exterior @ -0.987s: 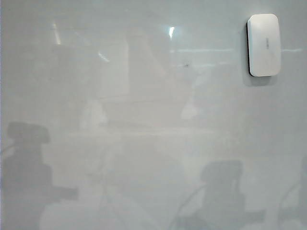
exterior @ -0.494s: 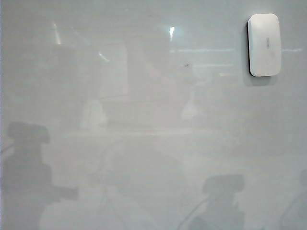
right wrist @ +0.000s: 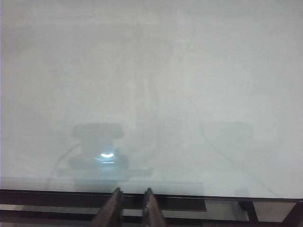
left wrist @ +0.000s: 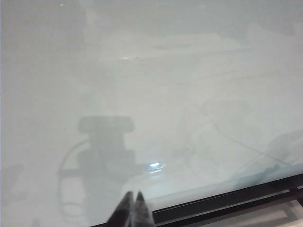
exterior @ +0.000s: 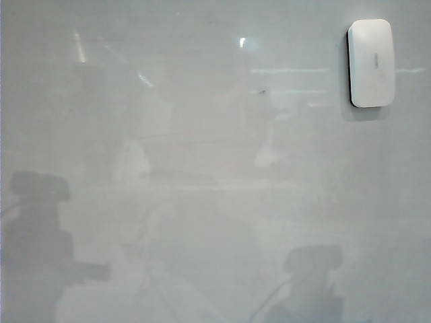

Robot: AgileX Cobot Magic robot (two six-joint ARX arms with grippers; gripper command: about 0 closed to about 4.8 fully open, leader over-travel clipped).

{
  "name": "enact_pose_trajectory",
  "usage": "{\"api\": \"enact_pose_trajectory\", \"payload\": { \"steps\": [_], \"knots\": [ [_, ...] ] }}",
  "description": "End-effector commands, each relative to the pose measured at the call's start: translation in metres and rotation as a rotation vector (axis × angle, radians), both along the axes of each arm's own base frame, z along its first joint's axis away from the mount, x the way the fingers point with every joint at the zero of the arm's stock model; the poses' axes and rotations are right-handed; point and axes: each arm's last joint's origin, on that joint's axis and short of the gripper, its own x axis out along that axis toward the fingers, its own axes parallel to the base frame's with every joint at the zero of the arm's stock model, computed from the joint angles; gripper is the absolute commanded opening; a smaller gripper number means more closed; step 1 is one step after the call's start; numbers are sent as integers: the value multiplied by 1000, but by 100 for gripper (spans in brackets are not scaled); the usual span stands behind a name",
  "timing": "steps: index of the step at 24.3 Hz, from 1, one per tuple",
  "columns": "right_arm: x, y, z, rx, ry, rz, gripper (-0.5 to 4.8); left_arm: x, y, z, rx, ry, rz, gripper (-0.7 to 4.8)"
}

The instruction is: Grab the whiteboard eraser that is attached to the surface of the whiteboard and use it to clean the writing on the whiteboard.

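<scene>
whiteboard eraser (exterior: 370,62) on whiteboard (exterior: 202,202) | left gripper (left wrist: 132,208) jaws closed | right gripper (right wrist: 132,208) jaws slightly apart, empty

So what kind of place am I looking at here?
Probably a robot test bench: a glossy whiteboard lying flat, a whiteboard eraser stuck on it, and faint reflections of robot arms. No writing shows.

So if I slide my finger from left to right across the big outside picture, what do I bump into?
Mostly bare whiteboard with gray shadows, then a tiny dark speck near the middle, then the white eraser stuck near the right edge. No red writing shows, and no end effector.
</scene>
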Motion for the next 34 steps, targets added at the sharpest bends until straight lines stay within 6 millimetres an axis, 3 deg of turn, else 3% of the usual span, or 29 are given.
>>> {"api": "enact_pose_trajectory", "payload": {
  "steps": [1,17,19,20,34],
  "knots": [
    [0,0,2,3,-6,3,77,0,0,1,1,-8,-3,-4],
    [0,0,2,0,-10,-2,75,0,0,1,1,-8,-3,-4],
    [0,-1,2,-5,-10,-30,42,0,0,1,1,-8,-3,-4],
    [0,-1,2,-7,-10,-37,-13,0,0,1,1,-8,-3,-5],
    [0,-2,2,-10,-6,-53,-5,0,0,1,1,-10,-3,-4]
  ]
}}
